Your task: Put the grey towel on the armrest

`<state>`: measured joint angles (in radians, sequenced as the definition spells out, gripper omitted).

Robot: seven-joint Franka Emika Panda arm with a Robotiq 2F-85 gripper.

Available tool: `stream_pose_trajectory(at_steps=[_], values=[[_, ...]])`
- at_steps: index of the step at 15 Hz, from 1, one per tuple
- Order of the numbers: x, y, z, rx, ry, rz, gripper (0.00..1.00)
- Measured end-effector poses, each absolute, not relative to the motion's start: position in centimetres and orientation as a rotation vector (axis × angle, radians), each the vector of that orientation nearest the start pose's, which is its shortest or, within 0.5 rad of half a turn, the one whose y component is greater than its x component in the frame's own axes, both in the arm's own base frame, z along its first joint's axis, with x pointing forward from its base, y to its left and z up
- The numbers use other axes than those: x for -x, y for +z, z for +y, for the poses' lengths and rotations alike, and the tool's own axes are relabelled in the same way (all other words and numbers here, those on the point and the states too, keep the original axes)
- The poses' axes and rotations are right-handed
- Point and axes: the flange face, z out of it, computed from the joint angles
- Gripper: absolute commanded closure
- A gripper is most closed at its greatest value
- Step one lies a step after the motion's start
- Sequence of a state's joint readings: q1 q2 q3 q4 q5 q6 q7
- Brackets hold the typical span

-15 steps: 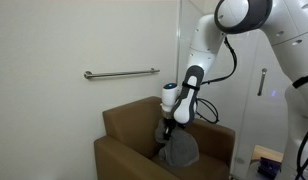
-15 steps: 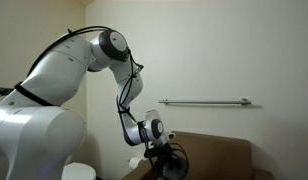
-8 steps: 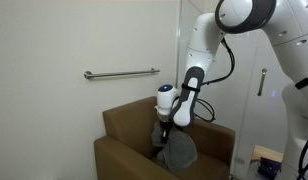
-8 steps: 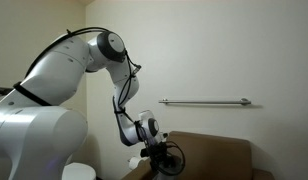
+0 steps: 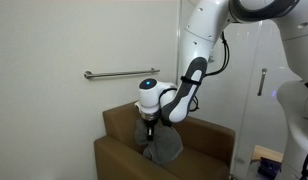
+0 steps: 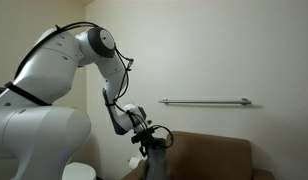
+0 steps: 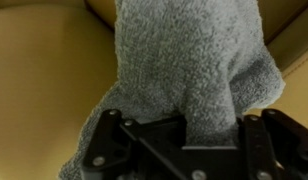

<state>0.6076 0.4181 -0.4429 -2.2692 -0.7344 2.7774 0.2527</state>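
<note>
The grey towel (image 5: 160,146) hangs in a bunch from my gripper (image 5: 150,126) above the seat of the brown armchair (image 5: 122,158). It also shows in an exterior view (image 6: 155,167) below the gripper (image 6: 152,148). In the wrist view the towel (image 7: 184,70) fills the middle and runs down between the black fingers of the gripper (image 7: 184,128), which is shut on it. The near armrest (image 5: 119,152) lies to the left of the hanging towel. The tan chair surface (image 7: 44,80) lies behind the towel.
A metal grab bar (image 5: 121,73) is fixed to the white wall behind the chair; it also shows in an exterior view (image 6: 204,101). The chair backrest (image 5: 124,117) rises behind the gripper. A white door (image 5: 259,90) stands at the right.
My gripper has moved left across the chair with the towel, toward the near armrest and backrest corner. The towel stays held and hangs higher and to the left of where it was.
</note>
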Motion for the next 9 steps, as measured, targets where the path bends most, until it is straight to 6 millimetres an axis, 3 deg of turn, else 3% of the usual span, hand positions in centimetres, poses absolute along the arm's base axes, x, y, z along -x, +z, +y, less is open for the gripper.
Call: stream_pose_trajectory(at_steps=[4,9], values=[[-53.4,22.5,13.7,3.286,-0.463,-1.227,0.97],[-53.8,23.0,15.2,3.107,-0.554,-1.359,0.97]])
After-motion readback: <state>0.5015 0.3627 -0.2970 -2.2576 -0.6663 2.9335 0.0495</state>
